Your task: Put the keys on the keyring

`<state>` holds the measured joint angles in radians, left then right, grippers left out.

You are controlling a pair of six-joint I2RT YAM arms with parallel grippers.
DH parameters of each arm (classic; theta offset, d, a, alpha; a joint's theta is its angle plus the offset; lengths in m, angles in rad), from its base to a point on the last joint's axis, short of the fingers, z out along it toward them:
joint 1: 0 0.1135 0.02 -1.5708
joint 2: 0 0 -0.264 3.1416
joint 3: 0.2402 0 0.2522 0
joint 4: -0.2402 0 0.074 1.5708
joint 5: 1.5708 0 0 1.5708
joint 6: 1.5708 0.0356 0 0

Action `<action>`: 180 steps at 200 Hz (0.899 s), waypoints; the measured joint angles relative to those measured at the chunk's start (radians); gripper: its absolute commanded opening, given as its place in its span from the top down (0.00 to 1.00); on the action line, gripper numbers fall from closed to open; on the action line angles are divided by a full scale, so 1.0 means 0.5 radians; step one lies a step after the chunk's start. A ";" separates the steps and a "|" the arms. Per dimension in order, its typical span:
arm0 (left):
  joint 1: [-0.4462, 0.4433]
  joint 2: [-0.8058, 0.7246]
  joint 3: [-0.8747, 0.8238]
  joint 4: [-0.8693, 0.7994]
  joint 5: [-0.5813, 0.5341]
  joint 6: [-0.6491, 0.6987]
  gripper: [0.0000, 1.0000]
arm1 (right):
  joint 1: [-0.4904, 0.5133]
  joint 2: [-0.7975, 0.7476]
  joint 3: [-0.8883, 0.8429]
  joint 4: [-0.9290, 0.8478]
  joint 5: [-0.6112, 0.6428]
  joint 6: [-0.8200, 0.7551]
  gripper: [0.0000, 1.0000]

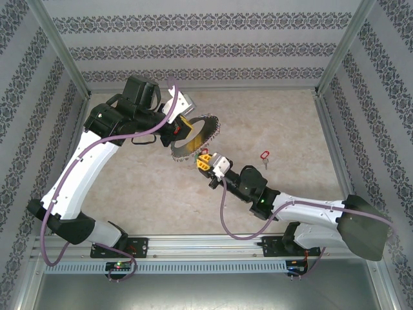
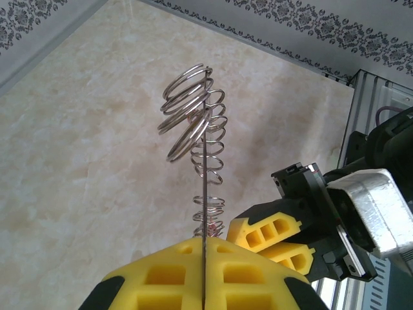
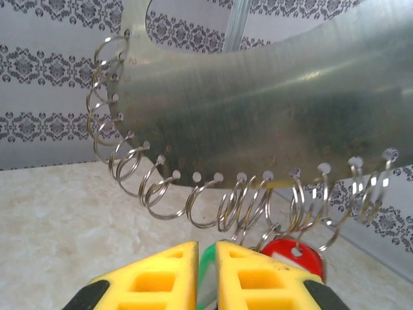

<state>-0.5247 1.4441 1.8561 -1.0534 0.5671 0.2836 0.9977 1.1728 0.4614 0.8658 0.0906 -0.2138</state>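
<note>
The keyring (image 1: 205,129) is a thin grey metal hoop fringed with small split rings, and it is held up off the table. My left gripper (image 1: 184,131) is shut on its rim. In the left wrist view the hoop (image 2: 204,187) stands edge-on between the yellow pads of that gripper (image 2: 204,244). My right gripper (image 1: 204,161) is at the hoop's lower edge, partly open around a green key (image 3: 206,268) just under the split rings (image 3: 248,200). A red key (image 3: 298,257) hangs from one ring beside it. Another red key (image 1: 262,155) lies on the table.
The beige tabletop (image 1: 129,187) is walled in by patterned panels on three sides. Metal posts (image 1: 326,97) stand at the back corners. The right arm's fingers (image 2: 271,234) sit close to the left gripper, just right of the hoop.
</note>
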 measured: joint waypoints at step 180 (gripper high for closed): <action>-0.025 0.000 -0.003 0.013 -0.038 -0.017 1.00 | 0.004 0.031 0.042 0.001 -0.002 -0.112 0.88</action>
<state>-0.5373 1.4441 1.8545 -1.0470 0.5480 0.2752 0.9997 1.1885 0.4824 0.8661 0.0898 -0.2699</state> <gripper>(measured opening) 0.051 0.114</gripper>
